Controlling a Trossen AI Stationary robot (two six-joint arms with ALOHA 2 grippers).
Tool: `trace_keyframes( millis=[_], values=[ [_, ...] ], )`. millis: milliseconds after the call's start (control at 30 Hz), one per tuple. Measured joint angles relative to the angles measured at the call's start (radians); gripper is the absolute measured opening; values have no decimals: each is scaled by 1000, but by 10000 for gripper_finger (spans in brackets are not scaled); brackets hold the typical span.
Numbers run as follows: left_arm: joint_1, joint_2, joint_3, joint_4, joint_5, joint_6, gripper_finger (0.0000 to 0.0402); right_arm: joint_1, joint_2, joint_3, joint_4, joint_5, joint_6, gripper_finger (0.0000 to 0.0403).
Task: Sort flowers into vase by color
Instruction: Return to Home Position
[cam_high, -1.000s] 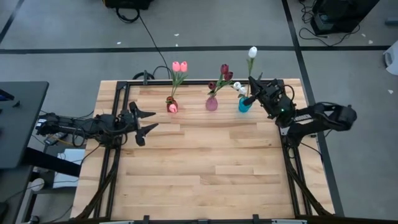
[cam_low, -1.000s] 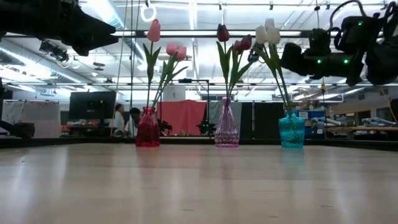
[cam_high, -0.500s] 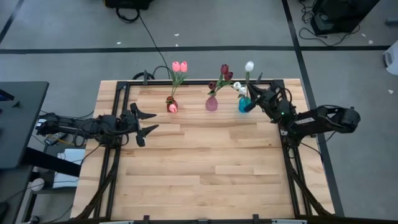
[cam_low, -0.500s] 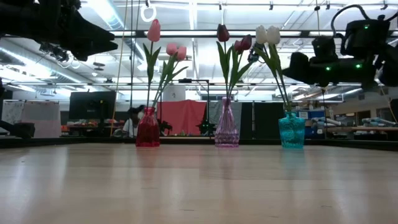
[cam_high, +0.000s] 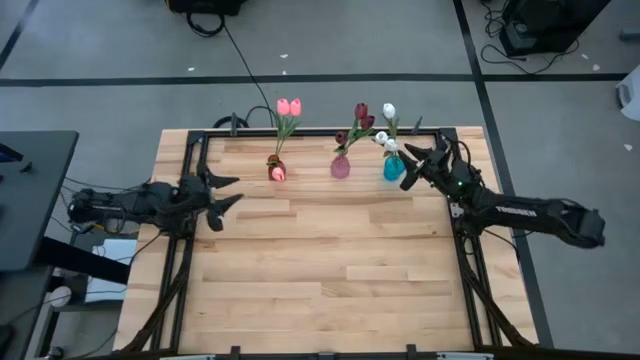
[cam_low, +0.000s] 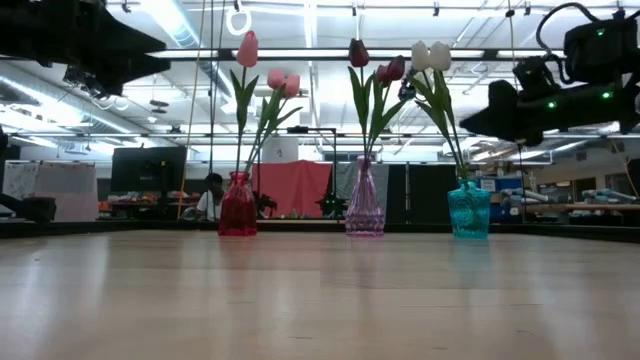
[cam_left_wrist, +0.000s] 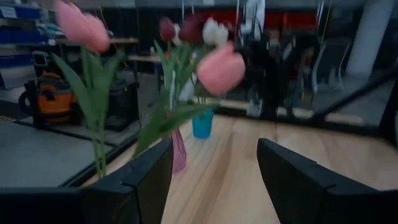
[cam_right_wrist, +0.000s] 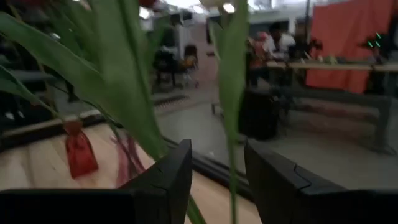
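Left gripper (cam_high: 236, 189): out over the left side of the table (cam_high: 330, 260), well apart from the vases; fingers (cam_left_wrist: 134, 183) spread wide, nothing between them.
Right gripper (cam_high: 408, 168): right up at the far edge, just beside the blue vase (cam_high: 392, 170); fingers (cam_right_wrist: 158, 180) parted, holding nothing. Touching the vase or only close: cannot tell from above.
Pink flowers (cam_low: 248, 48): standing in the red vase (cam_low: 238, 204), left end of the row along the far edge; three heads in the low view, one tall, two lower.
Dark red flowers (cam_low: 358, 52): in the pink vase (cam_low: 364, 202), middle of the row; three heads there too.
White flowers (cam_low: 431, 55): in the blue vase, right end, nearest the right gripper; two heads clear in the low view, a third hard to pick out there, though three small white spots from above.
Cut off, low view: both arms only dark shapes running out past the side edges, left arm top left, right arm top right; fingers not readable from here.
Hidden, right wrist view: almost all green leaves (cam_right_wrist: 124, 81) and one stem close in front; flower heads out past the edge; only the red and pink vases small and far off beyond them.
Hidden, left wrist view: pink heads big in the foreground, covering part of the row; red vase out of sight; blue and pink vases peeking through behind the stems.
Person (cam_low: 210, 192): in the room behind, just left of the red vase; only head and shoulders to make out.
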Motion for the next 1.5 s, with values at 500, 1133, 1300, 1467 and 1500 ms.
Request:
trace_keyframes(
  millis=[500,1133,1300,1467,1500],
  values=[
    [-1,-144,-74,25,59,-21,239,-38,-545,157,-848,-31,152,158],
    [-2,-139,-247,401,250,-129,239,-37,-726,85,-965,-105,396,158],
    [-2,-139,-247,402,249,-128,239,-37,-725,85,-965,-106,387,157],
    [-2,-139,-247,402,249,-126,239,-37,-725,85,-954,-106,386,157],
    [-2,-139,-247,402,248,-126,239,-37,-725,85,-952,-106,386,157]
  ],
)
